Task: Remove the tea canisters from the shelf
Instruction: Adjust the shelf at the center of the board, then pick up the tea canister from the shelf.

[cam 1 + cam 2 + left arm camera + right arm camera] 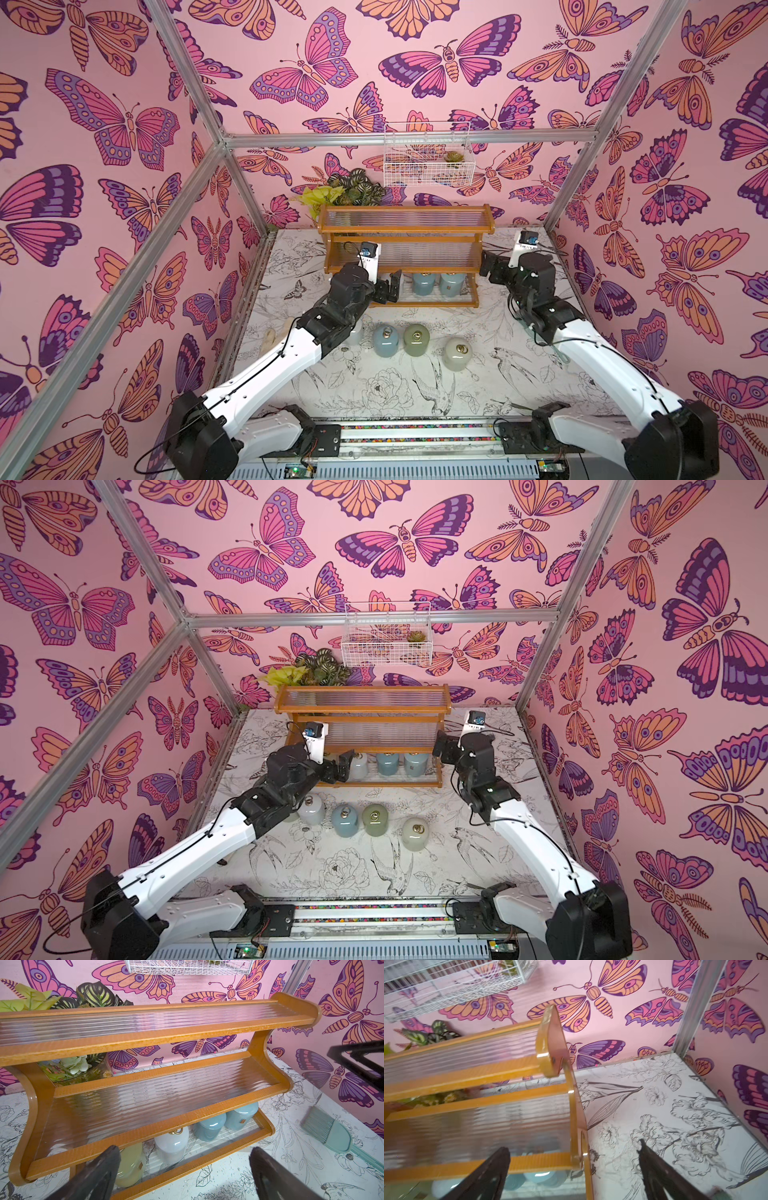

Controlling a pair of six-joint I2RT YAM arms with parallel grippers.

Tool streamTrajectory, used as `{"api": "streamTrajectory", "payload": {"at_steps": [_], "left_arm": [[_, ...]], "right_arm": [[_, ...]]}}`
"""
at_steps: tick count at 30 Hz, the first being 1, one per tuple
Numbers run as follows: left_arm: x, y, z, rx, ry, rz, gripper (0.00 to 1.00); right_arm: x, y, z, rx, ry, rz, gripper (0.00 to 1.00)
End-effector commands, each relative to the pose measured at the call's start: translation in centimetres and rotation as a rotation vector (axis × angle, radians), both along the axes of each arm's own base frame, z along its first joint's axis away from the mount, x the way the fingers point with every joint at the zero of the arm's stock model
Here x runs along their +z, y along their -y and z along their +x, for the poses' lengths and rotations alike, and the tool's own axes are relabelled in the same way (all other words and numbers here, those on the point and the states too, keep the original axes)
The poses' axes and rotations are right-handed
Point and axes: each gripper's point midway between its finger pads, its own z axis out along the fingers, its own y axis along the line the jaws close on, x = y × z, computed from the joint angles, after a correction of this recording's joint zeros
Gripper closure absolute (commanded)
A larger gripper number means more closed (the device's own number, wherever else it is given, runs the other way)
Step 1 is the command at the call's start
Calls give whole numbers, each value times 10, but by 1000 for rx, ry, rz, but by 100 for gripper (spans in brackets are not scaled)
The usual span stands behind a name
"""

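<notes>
Left end effector (388,289), jaws spread wide and holding nothing, hovers just in front of the left part of the lowest tier of the shelf (405,227). The right end effector (488,266), equally wide and empty, sits close to the shelf's right end panel, about level with the middle tier. Four tea canisters stand in a row on that lowest tier. The left wrist view shows a pale yellow-green canister (129,1165) partly behind one of the black fingers (99,1174), then a white canister (172,1145), a light blue canister (209,1126) and a second light blue canister (241,1114) nearest the right end. Five more stand upright on the surface (374,390) in front of the shelf, each with a gold ring pull on top. These are one mostly hidden behind the left arm, an off-white canister (311,808) partly covered by the left arm, a blue canister (345,820), a sage green canister (375,818) just beside it, and a cream canister (415,833) a little apart to the right. The surface is printed with black line drawings of flowers and birds. A pale teal comb-like tool (330,1134) lies on it to the right of the shelf. Leafy plants (353,189) stand behind the shelf's left end, and a white wire basket (428,174) hangs on the back wall above. Pink butterfly wallpaper (291,62) covers the walls.
</notes>
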Motion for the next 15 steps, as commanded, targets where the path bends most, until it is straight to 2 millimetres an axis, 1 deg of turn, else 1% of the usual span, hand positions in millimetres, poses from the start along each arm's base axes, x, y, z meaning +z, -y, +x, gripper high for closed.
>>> {"api": "streamTrajectory", "payload": {"at_steps": [1, 3, 6, 9, 11, 15], "left_arm": [[1, 0, -2, -18, -9, -6, 0], [-1, -1, -2, -15, -14, -6, 0], [-4, -1, -2, -14, -20, -5, 0], [-5, -1, -3, -16, -24, -8, 0], [-6, -1, -4, -15, -25, -10, 0], [-5, -2, -4, -13, -23, -8, 0]], "right_arm": [[-30, -24, -21, 93, -69, 16, 1], [-44, -33, -29, 113, -82, 9, 1], [-65, -41, -31, 130, -85, -8, 1], [-86, -42, -21, 112, -100, -29, 1], [-98, -47, -11, 113, -106, -49, 0], [-111, -60, 8, 133, -133, -58, 1]]}}
